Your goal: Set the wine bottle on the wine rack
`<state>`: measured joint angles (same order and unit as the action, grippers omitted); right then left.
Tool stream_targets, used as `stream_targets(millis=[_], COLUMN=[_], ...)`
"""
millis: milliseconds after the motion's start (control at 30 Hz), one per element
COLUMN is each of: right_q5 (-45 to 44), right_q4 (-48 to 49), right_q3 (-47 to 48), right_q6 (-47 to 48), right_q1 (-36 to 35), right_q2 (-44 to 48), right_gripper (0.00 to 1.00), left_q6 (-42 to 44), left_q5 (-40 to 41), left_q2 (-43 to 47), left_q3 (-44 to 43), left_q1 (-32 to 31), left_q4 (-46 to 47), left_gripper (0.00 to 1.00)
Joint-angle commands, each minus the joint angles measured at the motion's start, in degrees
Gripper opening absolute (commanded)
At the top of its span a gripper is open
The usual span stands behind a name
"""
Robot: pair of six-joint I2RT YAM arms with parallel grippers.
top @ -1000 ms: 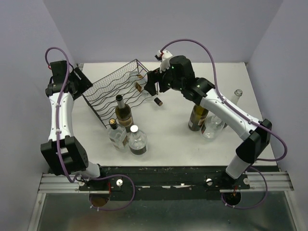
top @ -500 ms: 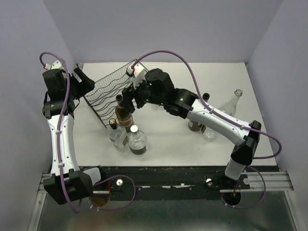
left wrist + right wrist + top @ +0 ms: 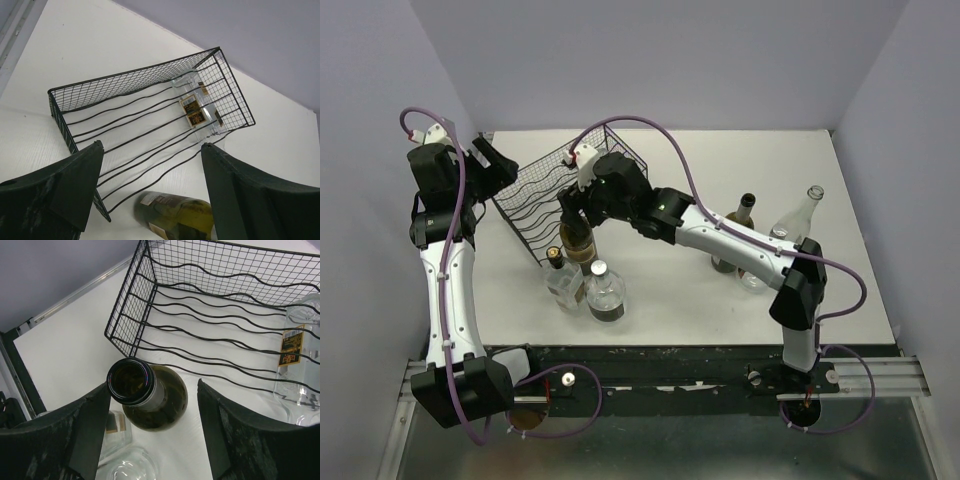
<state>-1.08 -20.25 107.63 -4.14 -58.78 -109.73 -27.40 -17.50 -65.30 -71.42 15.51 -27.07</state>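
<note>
The top camera sits high up behind the arms and looks down on the whole table (image 3: 670,300). The left wrist camera looks out past the left gripper (image 3: 152,146) at the wine rack (image 3: 125,82), quite near. The right wrist camera looks down past the right gripper (image 3: 154,385), very close to a green wine bottle (image 3: 167,400). All three views show the wine rack and that bottle.
</note>
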Motion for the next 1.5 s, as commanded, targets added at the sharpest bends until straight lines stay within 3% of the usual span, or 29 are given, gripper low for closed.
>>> stream_targets(millis=[0,300,467,533,667,767,933,1200,1467], right_q5=[-0.94,-2.25,-6.38,-8.31,-13.14,-16.66,-20.36,-16.15,-12.28], right_q4=[4.08,9.52,9.7,8.57,5.84,4.96,3.03,-9.89,-13.23], right_q3=[1.7,-0.41,-0.93,-0.24,1.79,2.93,3.02,2.94,-6.29], right_q6=[1.07,-0.16,0.62,0.71,0.54,1.24,1.77,-0.69,-6.4], right_q1=[-0.72,-1.77,-2.04,-2.04,-2.04,-2.04,-1.77,2.09,7.63], right_q2=[-2.32,-4.96,-4.97,-4.61,-3.47,-2.42,1.71,11.1,24.56], right_gripper=[0.76,0.58,0.37,0.35,0.11,0.01,0.01,0.01,0.0], left_q6=[-0.46,-1.34,-1.61,-1.61,-1.61,-1.96,-1.87,1.99,4.2], left_q5=[-1.05,-2.63,-3.42,-3.77,-5.17,-7.45,-13.08,-21.96,-25.03], left_q2=[0.44,0.26,0.08,-0.01,-0.79,-1.41,-1.76,-1.06,0.08], left_q3=[0.84,1.28,1.98,1.9,0.93,0.58,0.58,-0.83,1.1], left_q1=[-0.13,-0.21,-0.13,-0.13,-0.21,-0.21,-1.09,-6.27,-18.12], left_q4=[2.11,3.78,4.48,4.57,4.31,4.83,7.11,10.81,18.43], left_gripper=[0.89,0.89,0.89,0.89,0.9,0.9,0.91,0.96,0.99])
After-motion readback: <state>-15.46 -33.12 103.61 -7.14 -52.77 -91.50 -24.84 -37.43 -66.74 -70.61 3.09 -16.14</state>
